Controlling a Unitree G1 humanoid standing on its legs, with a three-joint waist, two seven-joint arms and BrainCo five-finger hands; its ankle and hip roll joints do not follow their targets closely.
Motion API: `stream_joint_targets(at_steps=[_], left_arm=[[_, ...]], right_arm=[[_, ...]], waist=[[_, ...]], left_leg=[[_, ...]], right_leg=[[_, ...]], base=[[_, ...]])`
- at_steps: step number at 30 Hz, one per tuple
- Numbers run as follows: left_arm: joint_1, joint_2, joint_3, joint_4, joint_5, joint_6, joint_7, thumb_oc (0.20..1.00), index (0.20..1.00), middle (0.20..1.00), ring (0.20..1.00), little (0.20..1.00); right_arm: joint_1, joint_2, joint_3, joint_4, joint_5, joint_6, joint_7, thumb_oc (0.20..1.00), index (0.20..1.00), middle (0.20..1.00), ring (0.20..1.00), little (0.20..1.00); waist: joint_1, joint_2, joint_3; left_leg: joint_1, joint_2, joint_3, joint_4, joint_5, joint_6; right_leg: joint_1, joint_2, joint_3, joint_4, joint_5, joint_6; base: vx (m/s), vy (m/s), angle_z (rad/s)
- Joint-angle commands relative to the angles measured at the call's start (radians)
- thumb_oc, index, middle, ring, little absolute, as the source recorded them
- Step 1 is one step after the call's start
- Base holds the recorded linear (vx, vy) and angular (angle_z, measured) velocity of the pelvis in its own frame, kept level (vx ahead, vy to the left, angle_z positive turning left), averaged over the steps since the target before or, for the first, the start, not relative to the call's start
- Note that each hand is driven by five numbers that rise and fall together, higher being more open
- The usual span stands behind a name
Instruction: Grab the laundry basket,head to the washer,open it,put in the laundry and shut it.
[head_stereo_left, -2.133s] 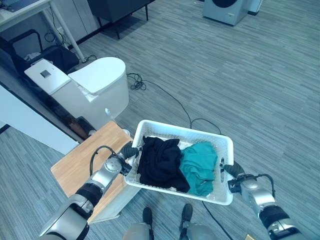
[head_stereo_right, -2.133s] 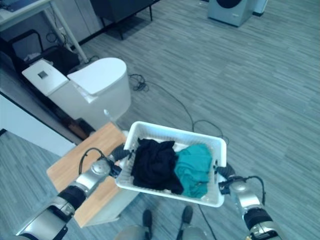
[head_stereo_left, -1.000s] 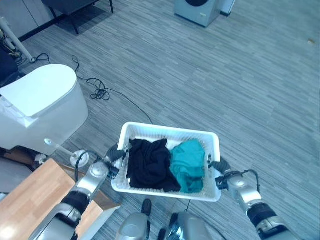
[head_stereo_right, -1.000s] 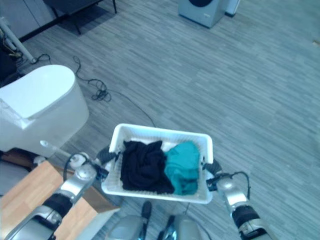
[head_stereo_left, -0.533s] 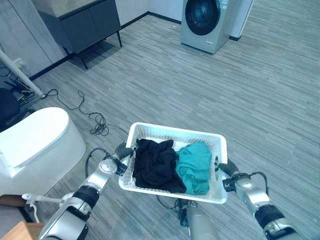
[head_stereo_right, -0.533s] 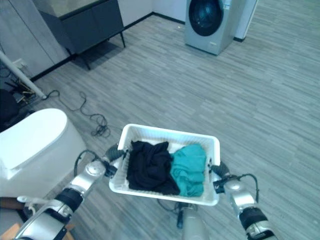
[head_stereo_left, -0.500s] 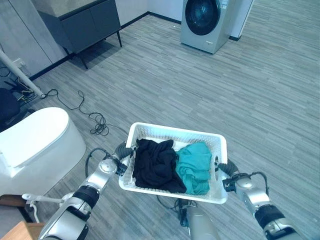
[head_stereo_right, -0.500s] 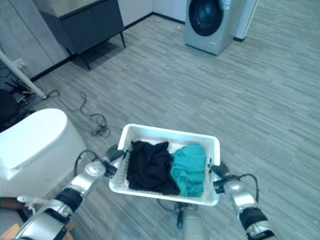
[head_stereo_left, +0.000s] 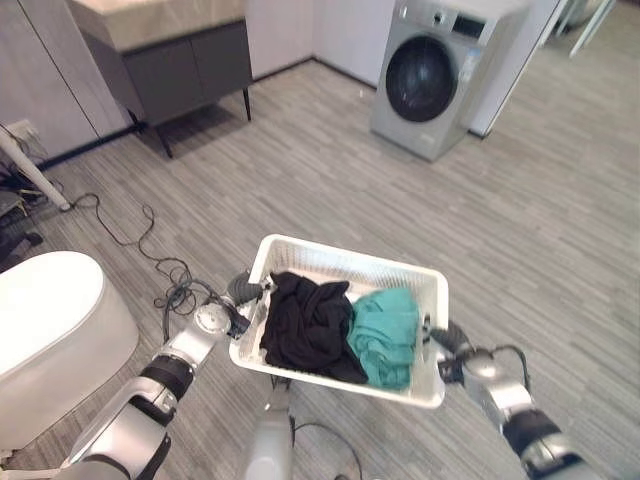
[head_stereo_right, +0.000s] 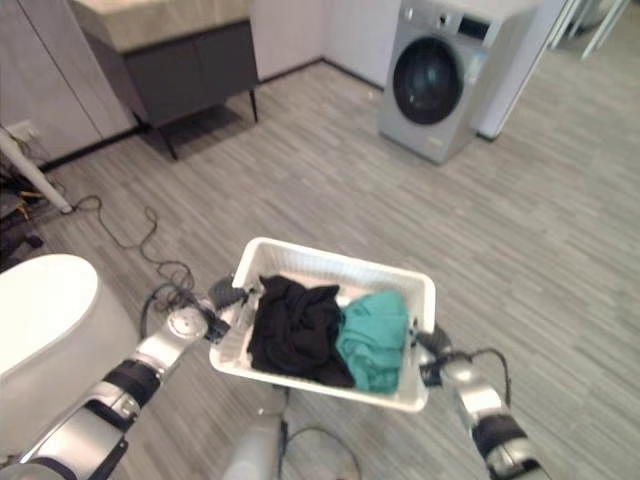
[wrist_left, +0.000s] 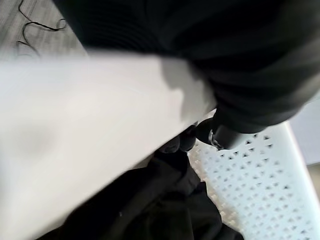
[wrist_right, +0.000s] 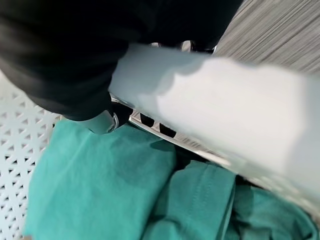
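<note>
Left eye view: the white laundry basket is up off the floor, held in front of the robot. The left hand grips the rim at the basket's left end. The right hand grips the rim at the right end. Each hand has its fingers curled over the edge of the basket.

Inside the basket lie two bundles of laundry. A black cloth takes up the left half. A teal cloth takes up the right half. The two cloths touch in the middle.

In the left wrist view, dark fingertips hook down inside the basket wall, just above the black cloth. The white rim runs under the hand's dark cover. In the right wrist view, one silver finger pokes in past the rim, right above the teal cloth. The rest of that hand is hidden by its dark cover, but it looks clamped on the rim.

The washer stands far ahead and a bit to the right, well apart from the basket. It is grey, with a round dark door that is closed. A dark cabinet with thin legs stands at the back on the left. A white toilet sits low on the left, near the left arm. The floor is grey striped boards, and a thin black cord lies on it near the toilet.
</note>
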Motion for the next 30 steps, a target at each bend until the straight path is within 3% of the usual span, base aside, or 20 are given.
stream_joint_targets(at_steps=[1,2,4,6,7,9,10,12,13,17,18,20,21,24,26,30], left_arm=[[-0.097,0.017,0.013,-0.030,-0.039,-0.054,0.018,0.200,0.200,0.200,0.200,0.200],[-0.093,0.027,0.008,-0.027,-0.038,-0.053,0.016,0.200,0.200,0.200,0.200,0.200],[-0.087,0.033,0.004,-0.028,-0.038,-0.054,0.016,0.200,0.200,0.200,0.200,0.200],[-0.083,0.055,-0.013,-0.015,-0.025,-0.053,0.011,0.200,0.200,0.200,0.200,0.200],[-0.088,0.061,-0.020,-0.001,-0.013,-0.053,0.004,0.200,0.200,0.200,0.200,0.200],[-0.084,0.071,-0.027,-0.003,-0.004,-0.049,0.000,0.200,0.200,0.200,0.200,0.200],[-0.084,0.071,-0.027,-0.002,-0.004,-0.049,0.000,0.200,0.200,0.200,0.200,0.200],[-0.088,0.072,-0.021,0.000,0.004,-0.047,0.000,0.200,0.200,0.200,0.200,0.200],[-0.089,0.070,-0.017,-0.004,0.003,-0.045,-0.003,0.200,0.200,0.200,0.200,0.200],[-0.091,0.064,-0.021,0.000,0.011,-0.043,-0.008,0.200,0.200,0.200,0.200,0.200],[-0.097,0.051,-0.020,0.010,0.021,-0.044,-0.008,0.200,0.200,0.200,0.200,0.200],[-0.099,0.029,-0.015,0.027,0.028,-0.045,-0.004,0.200,0.200,0.200,0.200,0.200],[-0.099,0.027,-0.015,0.027,0.028,-0.046,-0.004,0.200,0.200,0.200,0.200,0.200],[-0.093,0.005,-0.009,0.043,0.049,-0.047,0.002,0.200,0.200,0.200,0.200,0.200],[-0.095,-0.003,-0.010,0.047,0.062,-0.052,0.002,0.200,0.200,0.200,0.200,0.200],[-0.087,-0.001,-0.004,0.053,0.066,-0.051,-0.002,0.200,0.200,0.200,0.200,0.200]], right_arm=[[-0.094,0.048,-0.030,-0.117,0.056,-0.142,0.062,0.200,0.200,0.200,0.200,0.200],[-0.094,0.057,-0.030,-0.105,0.046,-0.139,0.065,0.200,0.200,0.200,0.200,0.200],[-0.084,0.063,-0.037,-0.105,0.041,-0.139,0.068,0.200,0.200,0.200,0.200,0.200],[-0.049,0.071,-0.061,-0.100,0.023,-0.140,0.072,0.200,0.200,0.200,0.200,0.200],[-0.040,0.073,-0.073,-0.080,0.018,-0.137,0.071,0.200,0.200,0.200,0.200,0.200],[-0.035,0.067,-0.089,-0.071,0.005,-0.131,0.071,0.200,0.200,0.200,0.200,0.200],[-0.035,0.067,-0.089,-0.071,0.004,-0.131,0.071,0.200,0.200,0.200,0.200,0.200],[-0.042,0.057,-0.105,-0.056,-0.007,-0.130,0.065,0.200,0.200,0.200,0.200,0.200],[-0.043,0.039,-0.113,-0.055,-0.017,-0.125,0.070,0.200,0.200,0.200,0.200,0.200],[-0.025,0.006,-0.134,-0.058,-0.023,-0.123,0.068,0.200,0.200,0.200,0.200,0.200],[-0.003,-0.021,-0.154,-0.081,-0.022,-0.124,0.068,0.200,0.200,0.200,0.200,0.200],[0.014,-0.032,-0.170,-0.087,-0.019,-0.124,0.069,0.200,0.200,0.200,0.200,0.200],[0.016,-0.033,-0.171,-0.088,-0.019,-0.124,0.069,0.200,0.200,0.200,0.200,0.200],[0.020,-0.033,-0.180,-0.099,-0.027,-0.124,0.073,0.200,0.200,0.200,0.200,0.200],[0.019,-0.037,-0.178,-0.103,-0.028,-0.126,0.082,0.200,0.200,0.200,0.200,0.200],[0.033,-0.051,-0.185,-0.115,-0.031,-0.119,0.088,0.200,0.200,0.200,0.200,0.200]], waist=[[-0.005,-0.047,-0.038],[-0.003,-0.046,-0.061],[-0.001,-0.056,-0.073],[-0.001,-0.089,-0.106],[-0.007,-0.100,-0.110],[-0.023,-0.084,-0.106],[-0.022,-0.086,-0.106],[-0.049,-0.057,-0.103],[-0.080,-0.040,-0.092],[-0.127,-0.037,-0.077],[-0.164,-0.057,-0.072],[-0.188,-0.062,-0.070],[-0.187,-0.057,-0.070],[-0.207,-0.047,-0.060],[-0.218,-0.048,-0.081],[-0.233,-0.046,-0.132]], left_leg=[[0.009,-0.019,0.004,-0.015,0.189,0.007],[0.024,-0.022,-0.034,0.037,0.212,0.016],[0.025,-0.033,-0.036,0.079,0.217,0.023],[0.055,-0.082,-0.002,0.147,0.174,0.066],[0.080,-0.105,0.019,0.161,0.140,0.092],[0.128,-0.097,0.040,0.156,0.111,0.114],[0.126,-0.099,0.041,0.157,0.111,0.115],[0.200,-0.096,0.057,0.133,0.080,0.136],[0.270,-0.109,0.052,0.105,0.056,0.147],[0.323,-0.123,0.034,0.097,0.034,0.138],[0.370,-0.148,0.022,0.102,-0.027,0.117],[0.407,-0.155,0.000,0.111,-0.073,0.105],[0.410,-0.151,0.000,0.113,-0.078,0.105],[0.464,-0.150,-0.003,0.132,-0.138,0.102],[0.531,-0.140,0.008,0.125,-0.180,0.095],[0.600,-0.096,0.007,0.150,-0.182,0.067]], right_leg=[[-0.118,0.022,-0.042,0.107,-0.002,0.064],[-0.080,0.018,-0.016,0.134,-0.037,0.070],[-0.071,0.004,-0.009,0.171,-0.039,0.081],[-0.106,-0.053,-0.014,0.361,0.093,0.146],[-0.132,-0.083,-0.014,0.472,0.199,0.183],[-0.215,-0.102,-0.044,0.655,0.313,0.215],[-0.219,-0.104,-0.042,0.661,0.311,0.215],[-0.315,-0.139,-0.093,0.760,0.309,0.216],[-0.405,-0.150,-0.108,0.733,0.256,0.197],[-0.479,-0.108,-0.114,0.597,0.217,0.180],[-0.497,-0.129,-0.116,0.255,0.202,0.172],[-0.535,-0.151,-0.068,0.085,0.250,0.193],[-0.528,-0.146,-0.070,0.078,0.253,0.193],[-0.591,-0.193,-0.092,-0.058,0.307,0.224],[-0.578,-0.201,-0.133,-0.065,0.319,0.229],[-0.545,-0.185,-0.144,-0.008,0.377,0.215]], base=[[0.53,0.216,-0.80],[0.55,0.225,-0.42],[0.57,0.237,-0.39],[0.64,0.329,-0.34],[0.44,0.301,-0.08],[0.31,0.240,0.00],[0.25,0.187,-0.12],[0.39,0.250,-0.11],[0.40,0.219,-0.24],[0.38,0.050,0.08],[0.49,-0.116,0.56],[0.49,-0.120,0.39],[0.31,-0.072,0.26],[0.41,-0.101,0.21],[0.53,-0.133,-0.09],[0.58,-0.199,0.17]])
